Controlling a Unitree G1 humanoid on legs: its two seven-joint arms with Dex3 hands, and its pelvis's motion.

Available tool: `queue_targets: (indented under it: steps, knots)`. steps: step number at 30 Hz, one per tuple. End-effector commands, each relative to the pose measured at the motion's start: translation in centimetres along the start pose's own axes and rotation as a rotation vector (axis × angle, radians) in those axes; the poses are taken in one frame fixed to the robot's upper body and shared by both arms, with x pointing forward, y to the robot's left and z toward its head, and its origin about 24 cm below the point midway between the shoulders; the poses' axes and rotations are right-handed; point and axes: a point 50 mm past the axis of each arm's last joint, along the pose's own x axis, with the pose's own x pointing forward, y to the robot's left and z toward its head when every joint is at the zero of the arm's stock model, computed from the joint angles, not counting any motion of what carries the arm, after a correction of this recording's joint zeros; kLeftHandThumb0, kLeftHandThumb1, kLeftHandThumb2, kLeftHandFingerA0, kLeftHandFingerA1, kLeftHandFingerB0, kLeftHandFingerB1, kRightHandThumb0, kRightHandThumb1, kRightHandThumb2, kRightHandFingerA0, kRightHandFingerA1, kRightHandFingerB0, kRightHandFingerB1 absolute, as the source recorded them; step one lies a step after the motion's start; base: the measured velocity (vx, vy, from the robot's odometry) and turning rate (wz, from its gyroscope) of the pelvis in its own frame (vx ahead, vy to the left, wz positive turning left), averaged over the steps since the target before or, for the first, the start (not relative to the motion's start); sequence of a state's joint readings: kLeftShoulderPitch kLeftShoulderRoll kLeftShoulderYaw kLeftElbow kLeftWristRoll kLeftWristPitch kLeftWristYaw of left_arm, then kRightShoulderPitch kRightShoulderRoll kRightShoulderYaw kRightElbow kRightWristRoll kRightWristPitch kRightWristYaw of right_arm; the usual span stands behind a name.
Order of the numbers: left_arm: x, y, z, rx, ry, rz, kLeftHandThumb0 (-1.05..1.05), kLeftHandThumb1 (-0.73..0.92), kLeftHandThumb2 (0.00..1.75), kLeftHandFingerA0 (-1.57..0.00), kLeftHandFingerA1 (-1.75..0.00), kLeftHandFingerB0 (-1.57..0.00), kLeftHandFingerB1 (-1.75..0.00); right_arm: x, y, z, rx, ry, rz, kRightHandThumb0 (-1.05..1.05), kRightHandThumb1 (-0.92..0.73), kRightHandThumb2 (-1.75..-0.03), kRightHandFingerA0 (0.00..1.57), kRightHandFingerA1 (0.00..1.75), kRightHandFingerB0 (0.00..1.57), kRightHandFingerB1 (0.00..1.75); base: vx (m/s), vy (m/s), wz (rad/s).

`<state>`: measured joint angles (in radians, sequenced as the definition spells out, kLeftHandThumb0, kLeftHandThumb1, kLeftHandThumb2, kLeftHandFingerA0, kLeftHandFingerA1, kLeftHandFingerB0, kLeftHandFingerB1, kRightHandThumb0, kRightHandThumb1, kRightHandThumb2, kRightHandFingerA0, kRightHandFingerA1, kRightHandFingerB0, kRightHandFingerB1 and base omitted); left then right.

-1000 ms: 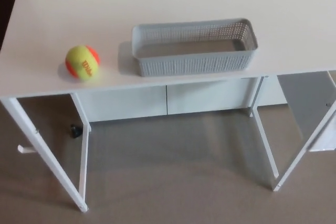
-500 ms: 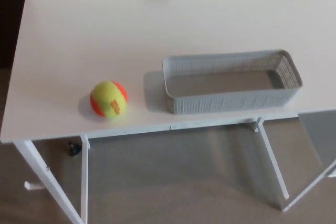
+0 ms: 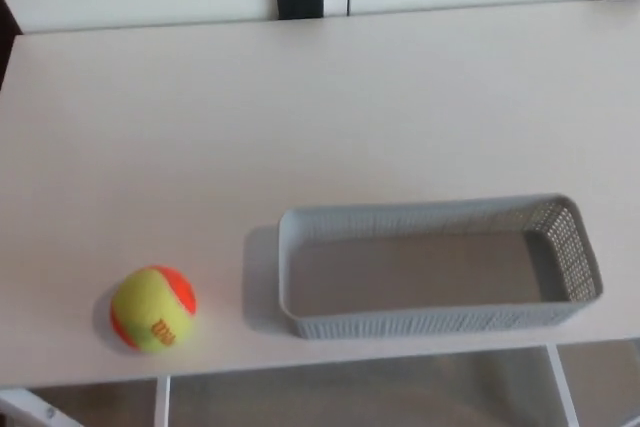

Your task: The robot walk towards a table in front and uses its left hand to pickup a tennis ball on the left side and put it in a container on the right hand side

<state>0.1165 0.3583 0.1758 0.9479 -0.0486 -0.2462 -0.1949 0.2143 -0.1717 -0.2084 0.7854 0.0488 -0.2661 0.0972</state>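
Looks like the approach step: ball sits at the table's front-left edge, near the empty basket, neither hand's in view so can't tell open or closed, and next the left hand has to reach down over the ball.

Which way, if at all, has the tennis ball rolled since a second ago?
No. The tennis ball keeps its gap left of the basket; only the camera shifted.

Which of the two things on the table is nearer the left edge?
The tennis ball, yellow and orange, at the front left. The grey basket lies to its right.
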Motion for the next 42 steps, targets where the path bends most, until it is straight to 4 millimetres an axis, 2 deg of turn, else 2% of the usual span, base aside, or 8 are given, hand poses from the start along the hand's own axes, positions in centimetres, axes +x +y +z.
queue_targets:
  steps: [1,4,5,20,30,34,41,42]
  knots:
    - [-0.3,0.6,-0.2,0.022,0.012,0.007,-0.26,0.70,0.61,-0.38,-0.37,-0.23,-0.30,-0.4,-0.4,-0.6,0.001,0.007,-0.015,-0.29,-0.42,-0.87,0.32,0.57,0.09,0.46,0.24,-0.084,-0.16]
    - [-0.2,0.6,-0.3,0.020,0.018,0.010,-0.26,0.70,0.61,-0.40,-0.39,-0.23,-0.31,-0.6,-0.4,-0.7,0.003,0.014,-0.012,-0.41,-0.53,-0.67,0.34,0.46,0.18,0.38,0.24,-0.069,-0.25]
    - [-0.2,0.7,-0.2,0.023,0.018,0.011,-0.28,0.69,0.61,-0.39,-0.39,-0.23,-0.31,-0.5,-0.4,-0.7,0.005,0.014,-0.012,-0.29,-0.42,-0.87,0.31,0.57,0.08,0.46,0.11,0.118,-0.10]
    - [-0.9,2.2,-0.6,0.147,0.103,-0.054,-0.35,0.69,0.61,-0.31,-0.40,-0.23,-0.31,-1.1,-0.5,-1.5,0.015,0.031,-0.015,-0.29,-0.42,-0.87,0.31,0.57,0.08,0.46,0.04,0.095,-0.02]
    - [-10.3,1.6,-0.1,0.277,-0.075,-0.332,-0.46,0.62,0.60,-0.35,-0.39,-0.17,-0.28,-1.2,-1.1,-1.7,-0.006,0.038,-0.014,-0.41,-0.52,-0.68,0.34,0.47,0.17,0.39,0.00,-0.004,-0.01]
    - [-18.0,0.5,5.9,0.457,-0.364,-0.911,-0.54,0.44,0.74,-0.29,-0.49,-0.12,-0.39,-0.3,-1.1,-0.8,0.006,0.024,-0.016,-0.27,-0.43,-0.87,0.31,0.57,0.08,0.46,0.00,0.000,0.00]
    - [-26.3,-0.9,17.1,0.206,-1.142,-1.057,-0.71,0.45,0.83,-0.18,-0.49,-0.07,-0.39,-0.1,-0.8,-0.7,0.021,0.030,-0.035,-0.27,-0.42,-0.87,0.32,0.57,0.08,0.46,0.00,0.000,0.00]
    - [-27.0,-1.0,17.7,0.167,-1.214,-1.025,-0.73,0.58,0.58,-0.22,-0.39,-0.19,-0.29,-0.1,-0.8,-0.8,0.025,0.029,-0.035,-0.28,-0.42,-0.87,0.31,0.56,0.08,0.46,0.00,0.000,0.00]
